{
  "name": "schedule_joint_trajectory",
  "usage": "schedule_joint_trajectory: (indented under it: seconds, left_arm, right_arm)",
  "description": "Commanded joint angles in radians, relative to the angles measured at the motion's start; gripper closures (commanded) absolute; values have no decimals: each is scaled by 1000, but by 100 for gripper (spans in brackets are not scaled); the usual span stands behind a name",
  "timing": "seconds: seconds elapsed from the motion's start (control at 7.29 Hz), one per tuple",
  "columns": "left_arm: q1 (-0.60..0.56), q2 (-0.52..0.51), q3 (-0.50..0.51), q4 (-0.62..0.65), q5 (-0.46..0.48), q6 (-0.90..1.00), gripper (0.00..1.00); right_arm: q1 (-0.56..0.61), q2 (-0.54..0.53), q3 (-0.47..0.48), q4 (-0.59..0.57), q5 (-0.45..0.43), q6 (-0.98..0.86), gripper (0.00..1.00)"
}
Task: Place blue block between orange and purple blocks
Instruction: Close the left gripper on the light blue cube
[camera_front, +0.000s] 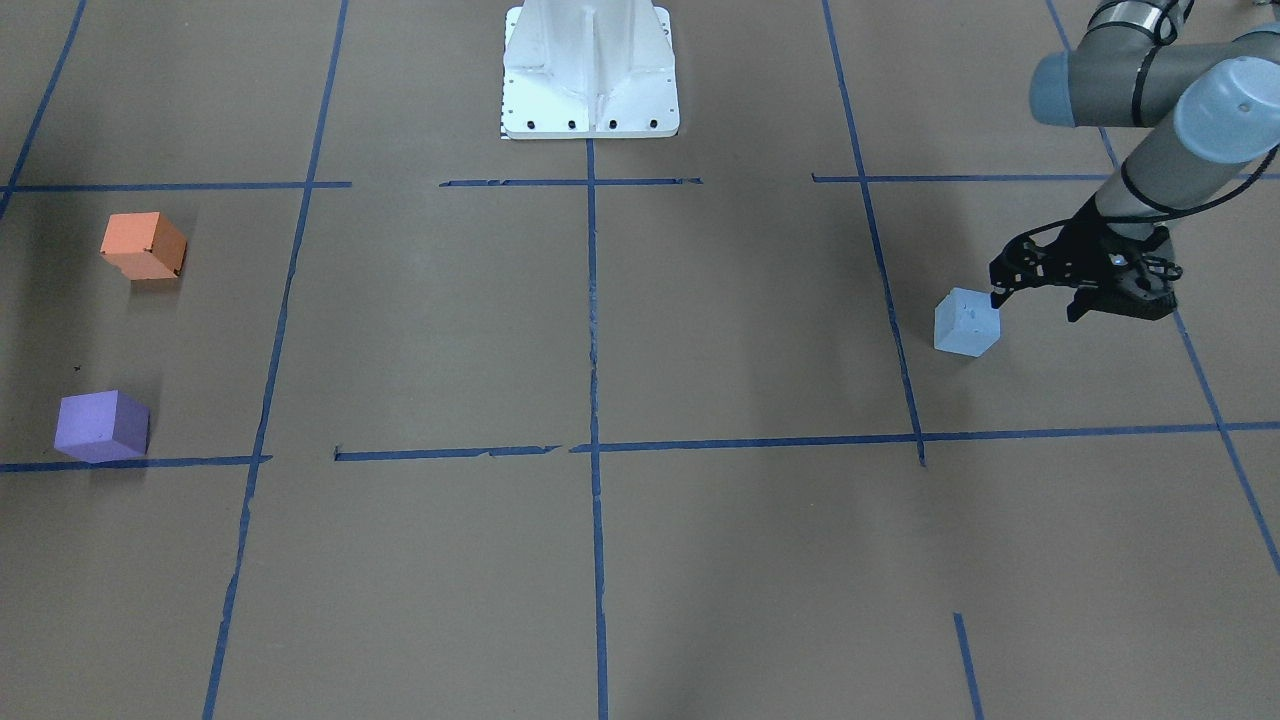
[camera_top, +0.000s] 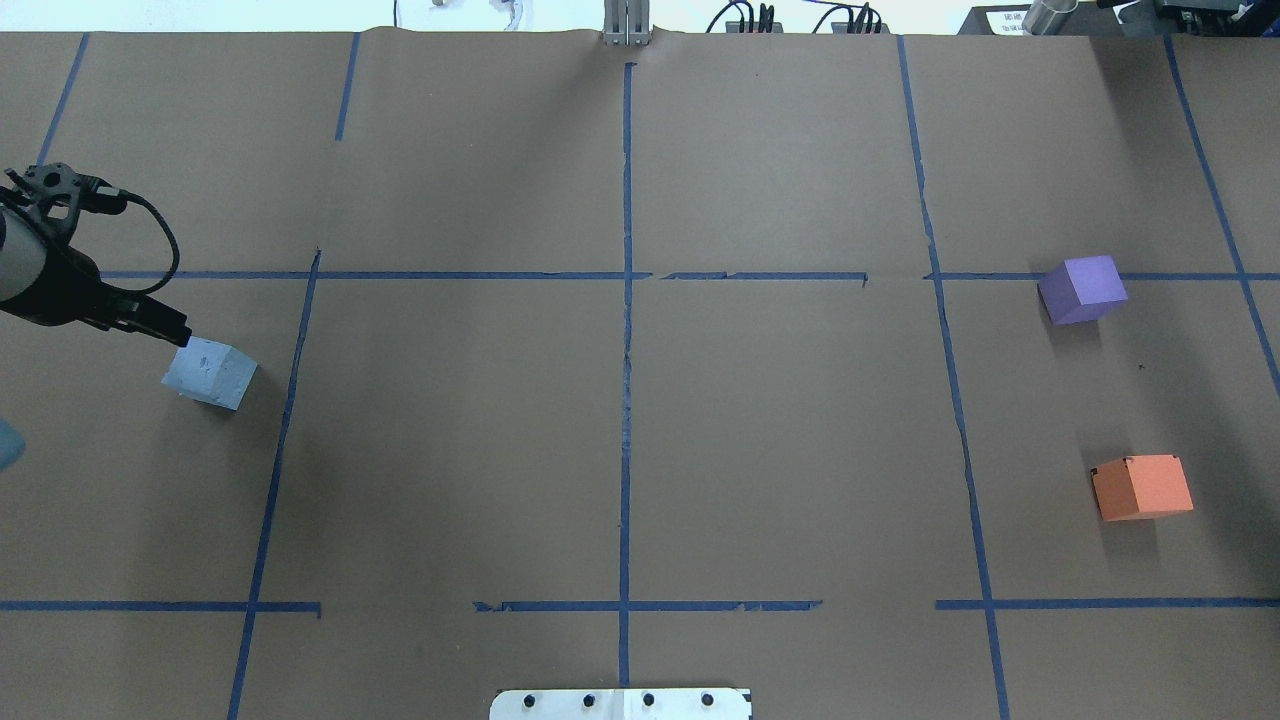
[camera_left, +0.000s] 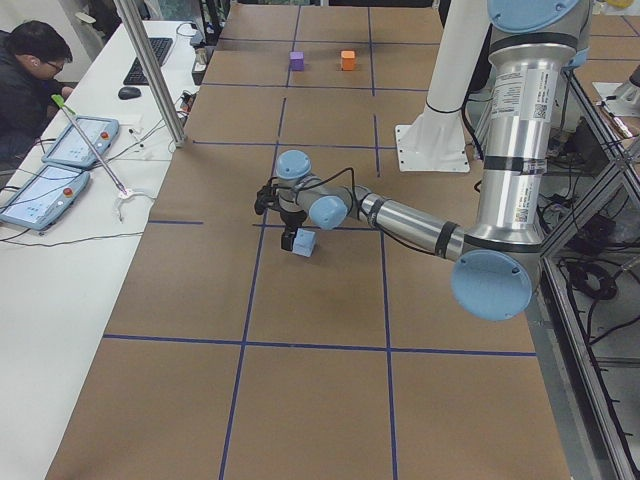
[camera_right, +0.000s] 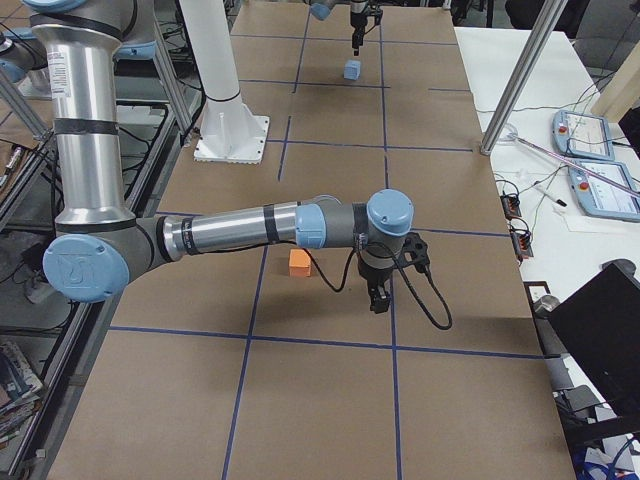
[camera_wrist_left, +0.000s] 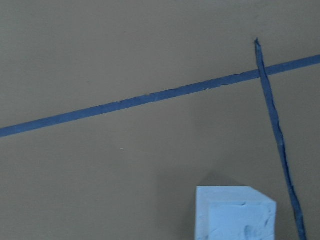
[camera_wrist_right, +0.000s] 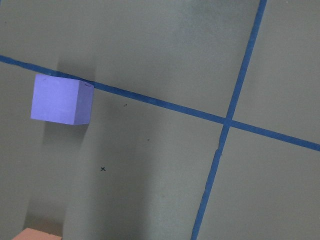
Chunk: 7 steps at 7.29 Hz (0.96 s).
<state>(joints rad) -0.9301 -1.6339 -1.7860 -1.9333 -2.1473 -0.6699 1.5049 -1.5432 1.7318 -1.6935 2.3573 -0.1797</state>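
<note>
The step in hand looks like the approach to the pick. The blue block (camera_front: 967, 322) sits ungrasped on the surface (camera_front: 640, 330) at the robot's left side. The left jaws hang spread apart just beside it, one finger at its corner, not around it. The orange block (camera_front: 145, 245) and purple block (camera_front: 102, 425) lie well apart from it on the robot's right (a bare gap between them). Next, I judge, the left jaws must shift until the block is between the fingers, then close. The right jaws show only in a side view, so I cannot tell their state
</note>
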Motion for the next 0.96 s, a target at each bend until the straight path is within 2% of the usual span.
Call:
schedule_joint_trajectory:
  seconds: [0.0,0.82]
  left_arm:
    - [94,-21,7,-3,71,-82,0]
    - [149,-27,72,-4,84,-68,0]
  right_arm:
    - [0,0,0,0,-1,0,0]
    - [2,0,-2,0,-1,0,0]
